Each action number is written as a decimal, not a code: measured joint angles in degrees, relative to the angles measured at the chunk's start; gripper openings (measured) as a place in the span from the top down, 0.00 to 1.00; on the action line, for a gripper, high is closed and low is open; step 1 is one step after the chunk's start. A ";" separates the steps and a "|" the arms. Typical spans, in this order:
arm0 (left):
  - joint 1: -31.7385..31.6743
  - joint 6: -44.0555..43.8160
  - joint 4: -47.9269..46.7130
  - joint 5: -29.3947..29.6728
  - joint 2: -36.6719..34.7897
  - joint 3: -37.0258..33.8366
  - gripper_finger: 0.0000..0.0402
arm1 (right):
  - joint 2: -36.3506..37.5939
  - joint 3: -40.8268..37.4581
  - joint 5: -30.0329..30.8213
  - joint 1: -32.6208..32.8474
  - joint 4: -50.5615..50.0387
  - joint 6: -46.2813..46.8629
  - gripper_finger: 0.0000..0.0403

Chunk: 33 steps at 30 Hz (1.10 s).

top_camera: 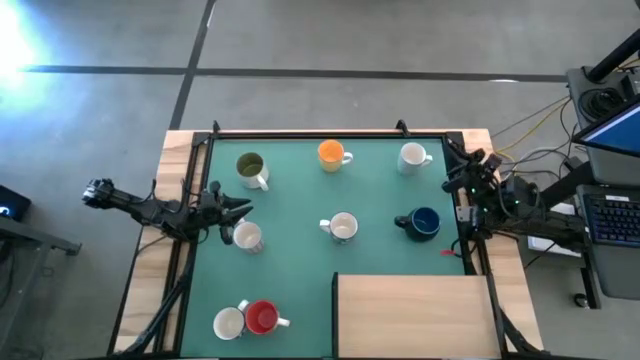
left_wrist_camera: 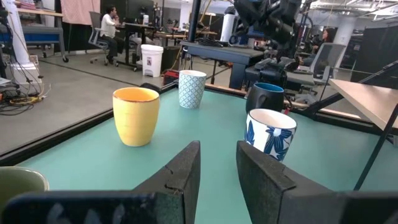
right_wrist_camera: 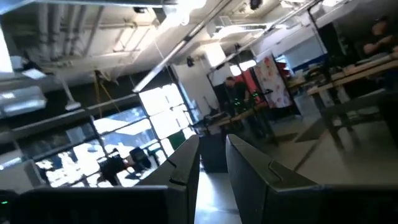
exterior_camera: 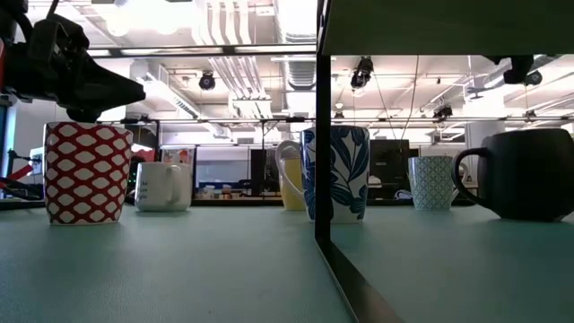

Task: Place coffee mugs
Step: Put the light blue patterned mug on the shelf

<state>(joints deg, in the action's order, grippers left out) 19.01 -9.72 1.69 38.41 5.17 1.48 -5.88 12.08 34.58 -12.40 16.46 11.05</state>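
Several coffee mugs stand upright on their bases on the green mat [top_camera: 300,270]. At the far side are an olive-inside mug [top_camera: 250,168], an orange one [top_camera: 331,154] and a white one [top_camera: 413,157]. Mid-table stand a white mug [top_camera: 343,227], a dark blue mug [top_camera: 423,223] and another white mug [top_camera: 246,236]. A white mug [top_camera: 228,322] and a red mug [top_camera: 262,318] stand near the front. My left gripper [top_camera: 243,208] [left_wrist_camera: 217,149] hovers level by the left white mug, open by a narrow gap. My right gripper [top_camera: 458,180] [right_wrist_camera: 212,140] is raised at the right edge, open by a narrow gap, with no mug in its own view.
A wooden board [top_camera: 415,315] covers the mat's near right corner. A dark frame [top_camera: 330,133] borders the mat. Desks, cables and a laptop [top_camera: 610,140] stand off the table's right side. People sit at desks in the room beyond [left_wrist_camera: 112,18].
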 joint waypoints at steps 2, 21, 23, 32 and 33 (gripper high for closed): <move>0.02 0.00 0.02 0.00 0.00 0.02 0.78 | -0.74 2.78 1.35 0.00 -6.74 2.09 0.83; 0.00 0.00 0.01 -0.02 0.00 0.00 0.78 | -20.53 33.06 -1.61 -0.02 -66.52 29.44 0.83; 0.01 0.00 0.01 -0.01 0.00 0.01 0.78 | -22.59 33.93 -2.80 -0.02 -66.66 29.43 0.83; 0.01 0.00 0.01 0.00 0.00 0.01 0.78 | -30.46 35.49 -5.09 -0.02 -66.81 34.03 0.67; 0.00 0.00 0.02 0.00 0.00 0.02 0.78 | -31.35 35.77 -6.28 -0.02 -66.72 35.31 0.66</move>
<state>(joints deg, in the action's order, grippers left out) 19.01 -9.72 1.71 38.41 5.17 1.50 -37.23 47.85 28.30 -12.43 -50.26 46.37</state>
